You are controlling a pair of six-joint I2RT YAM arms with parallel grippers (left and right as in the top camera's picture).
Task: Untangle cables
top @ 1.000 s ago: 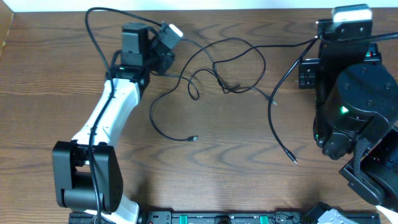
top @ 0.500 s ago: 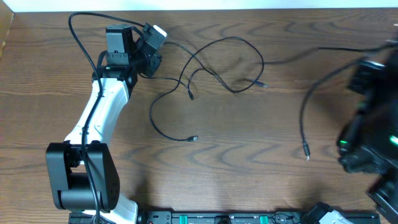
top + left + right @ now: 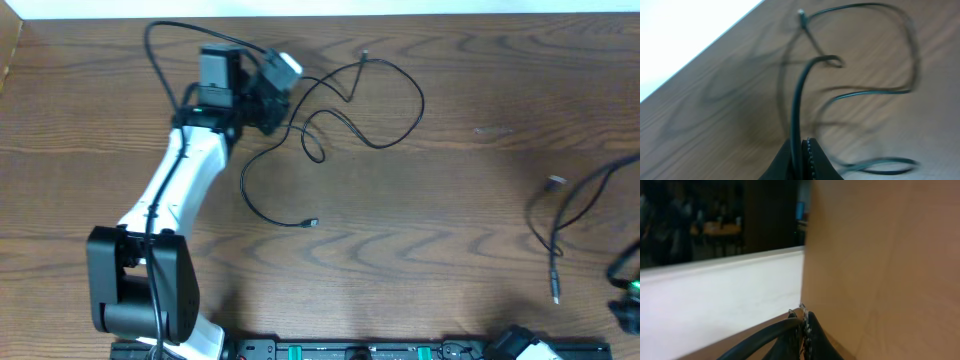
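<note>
My left gripper (image 3: pixel 272 98) is at the back left of the table, shut on a thin black cable (image 3: pixel 796 107) that rises between its jaws. From there that cable's wide loops (image 3: pixel 415 100) spread to the right. One plug end (image 3: pixel 364 54) lies near the back edge and another (image 3: pixel 311 222) lies nearer the table's middle. A separate black cable (image 3: pixel 553 240) lies at the far right, apart from those loops, and runs off the right edge. In the right wrist view my right gripper (image 3: pixel 803 325) is shut on a black cable (image 3: pixel 762 337). The overhead view does not show that gripper.
The left arm (image 3: pixel 170 200) stretches from its base at the front left toward the back. A black rail (image 3: pixel 350 350) runs along the front edge. A white wall borders the table's back edge (image 3: pixel 400 12). Dark parts of the right arm (image 3: pixel 628 290) show at the right edge.
The right arm has swung out of the overhead view to the front right, dragging its cable clear of the left loops. The left gripper shifted left, then back right, still gripping its cable.
</note>
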